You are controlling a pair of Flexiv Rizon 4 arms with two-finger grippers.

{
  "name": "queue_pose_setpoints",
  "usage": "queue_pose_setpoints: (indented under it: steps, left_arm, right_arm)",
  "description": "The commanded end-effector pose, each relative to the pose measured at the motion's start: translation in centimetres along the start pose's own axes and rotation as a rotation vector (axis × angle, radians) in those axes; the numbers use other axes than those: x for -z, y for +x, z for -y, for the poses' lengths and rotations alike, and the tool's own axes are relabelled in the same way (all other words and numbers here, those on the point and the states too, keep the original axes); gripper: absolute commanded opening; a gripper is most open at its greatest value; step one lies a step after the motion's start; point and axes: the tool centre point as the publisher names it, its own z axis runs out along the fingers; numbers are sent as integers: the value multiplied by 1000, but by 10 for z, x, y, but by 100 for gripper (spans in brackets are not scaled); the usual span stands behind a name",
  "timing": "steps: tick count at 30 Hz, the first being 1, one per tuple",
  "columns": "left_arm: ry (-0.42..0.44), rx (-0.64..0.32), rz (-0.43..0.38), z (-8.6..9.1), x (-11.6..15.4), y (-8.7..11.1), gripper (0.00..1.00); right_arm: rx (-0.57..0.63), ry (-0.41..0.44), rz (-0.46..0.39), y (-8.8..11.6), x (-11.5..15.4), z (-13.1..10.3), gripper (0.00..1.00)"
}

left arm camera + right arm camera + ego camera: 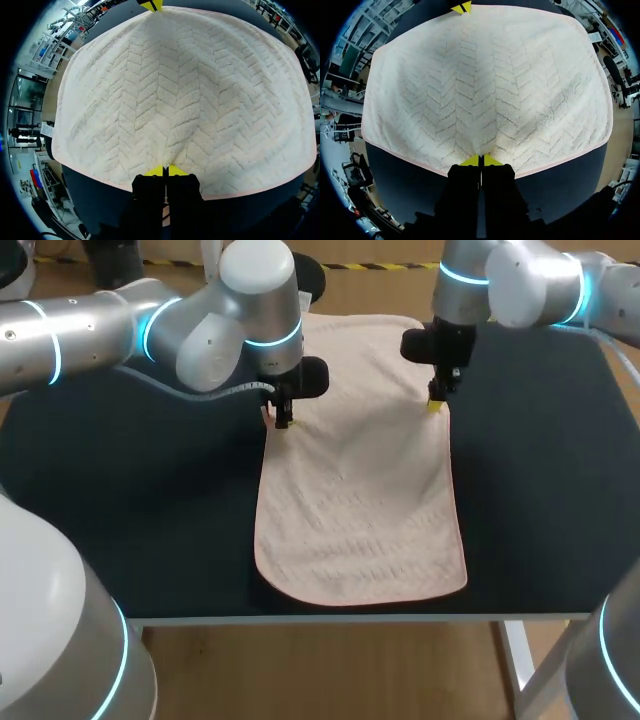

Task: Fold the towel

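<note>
The left hand (283, 422) is positioned at the left long edge of the towel (360, 510), with its yellow fingertips (155, 171) clenched together on a pucker of the cloth. The cream towel is spread lengthwise across the middle of the dark worktop (150, 520). The right hand (437, 404) is positioned at the opposite long edge, likewise clenched on the cloth, directly across from the left hand

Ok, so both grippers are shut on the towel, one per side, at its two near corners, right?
Not the corners. The head view shows the left gripper and right gripper shut on the towel, one per side, well up its long edges, in the far half; the near corners lie free.
</note>
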Motion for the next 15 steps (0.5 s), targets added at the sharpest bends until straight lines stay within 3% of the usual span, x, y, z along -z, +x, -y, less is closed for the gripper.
queue_pose_setpoints:
  steps: [1, 15]
  left_arm:
    - [15, 17, 43, -6, 27, 0, 0]
    - [72, 100, 266, -8, 131, -43, 0]
  right_arm:
    - [10, -5, 42, 13, 21, 4, 0]
    - [89, -23, 200, 15, 111, -16, 0]
